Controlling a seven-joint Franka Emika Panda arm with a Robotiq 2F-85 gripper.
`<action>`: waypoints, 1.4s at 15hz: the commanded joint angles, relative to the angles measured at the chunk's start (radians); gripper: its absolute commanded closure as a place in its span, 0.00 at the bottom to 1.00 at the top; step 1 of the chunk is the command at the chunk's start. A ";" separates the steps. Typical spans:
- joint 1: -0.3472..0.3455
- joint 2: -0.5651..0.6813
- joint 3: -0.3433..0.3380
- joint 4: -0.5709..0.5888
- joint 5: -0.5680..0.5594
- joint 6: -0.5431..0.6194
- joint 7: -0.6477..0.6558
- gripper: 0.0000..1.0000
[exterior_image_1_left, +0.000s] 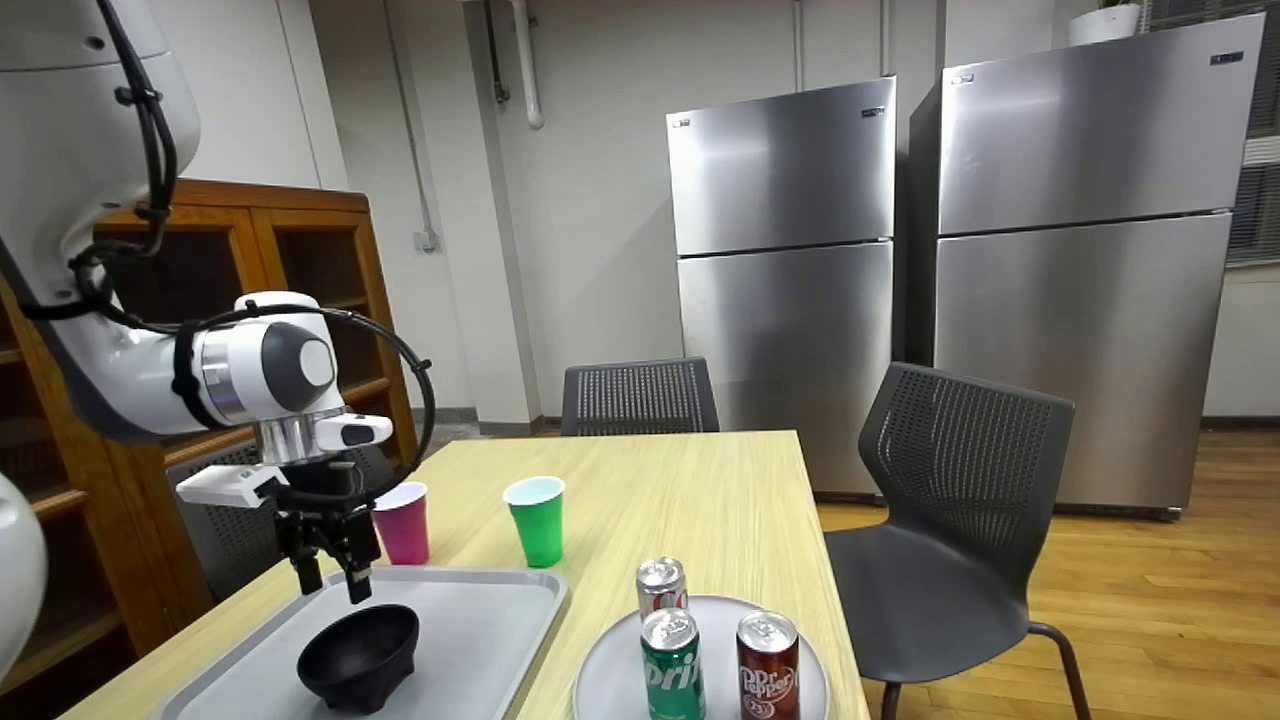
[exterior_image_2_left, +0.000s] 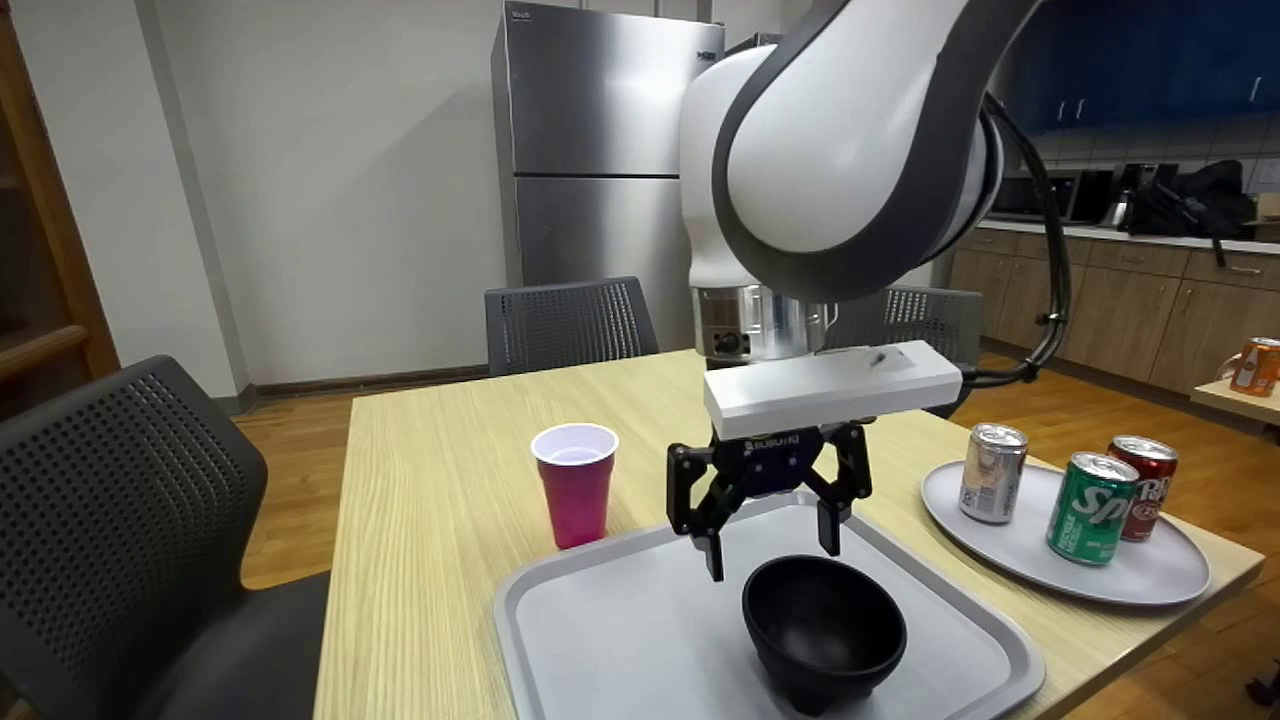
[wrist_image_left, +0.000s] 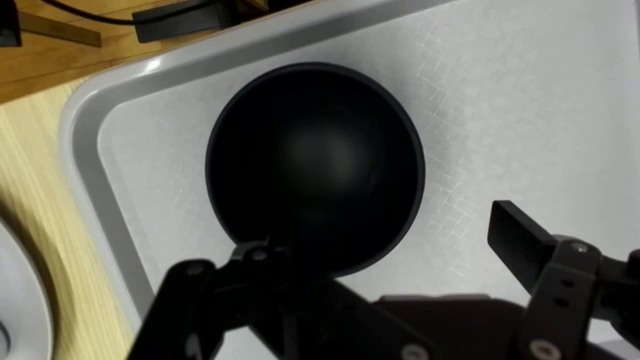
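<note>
The gripper (exterior_image_2_left: 772, 553) points down, fingers spread well apart, with nothing between them. Datum for all positions: the black bowl (exterior_image_2_left: 825, 630), standing upright — mouth up — on the grey tray (exterior_image_2_left: 620, 630). The gripper hangs above the bowl and off-centre from it: in the wrist view one finger overlaps the bowl's rim, while the other shows against the tray, outside the bowl. No contact is evident. The bowl is round, so it presents no long axis. Farther from the bowl, off the tray: a pink cup (exterior_image_2_left: 578, 490), a green cup (exterior_image_1_left: 537, 525) and a plate (exterior_image_2_left: 1170, 570) bearing three cans (exterior_image_2_left: 1092, 510).
</note>
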 joint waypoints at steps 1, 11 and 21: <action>-0.007 0.021 0.034 0.005 0.082 0.015 -0.038 0.00; 0.006 0.118 0.017 0.042 0.033 0.102 -0.196 0.00; 0.011 0.146 0.010 0.047 0.043 0.107 -0.235 0.00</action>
